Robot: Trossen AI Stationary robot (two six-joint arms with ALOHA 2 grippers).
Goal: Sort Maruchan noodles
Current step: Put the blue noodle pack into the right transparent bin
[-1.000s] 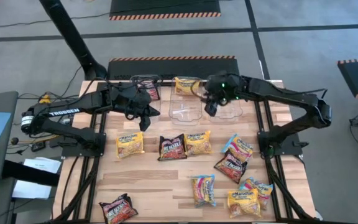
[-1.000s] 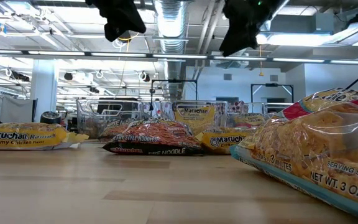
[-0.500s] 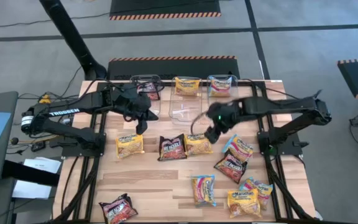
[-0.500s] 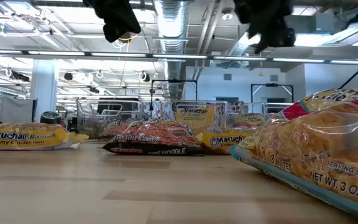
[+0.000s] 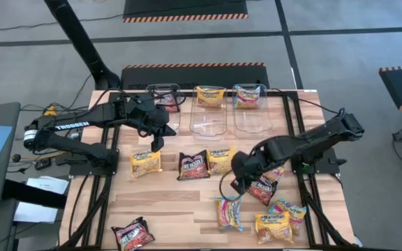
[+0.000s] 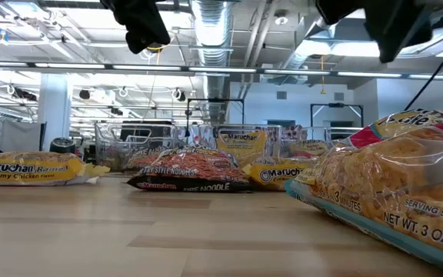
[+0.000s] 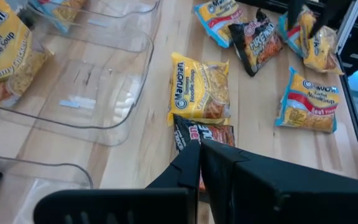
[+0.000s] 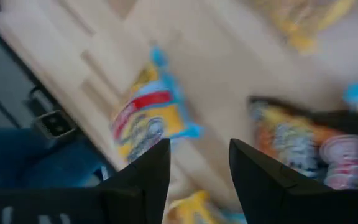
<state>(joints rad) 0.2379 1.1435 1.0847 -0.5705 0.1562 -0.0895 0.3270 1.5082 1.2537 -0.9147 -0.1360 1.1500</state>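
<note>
Maruchan noodle packets lie flat on the wooden table: yellow (image 5: 145, 162), maroon (image 5: 193, 164), yellow (image 5: 222, 160), maroon (image 5: 262, 189), blue-pink (image 5: 227, 213), and more at the near right. My right gripper (image 5: 237, 183) hangs open above the table between the maroon packet and the blue-pink packet (image 8: 148, 118), touching nothing. My left gripper (image 5: 158, 137) is shut and empty. It hovers beside the left tub (image 5: 162, 97), over bare wood.
Three clear tubs stand along the far edge. The left one holds a maroon packet, the middle tub (image 5: 209, 120) a yellow one and the right tub (image 5: 252, 115) a blue-pink one. More packets lie at the near right (image 5: 272, 226) and near left (image 5: 132, 233). Bare wood shows at the near middle.
My right gripper has swung from above the tubs at the far edge toward the near edge and down, rolling as it went. It now hangs over the packets right of the middle, still open.
</note>
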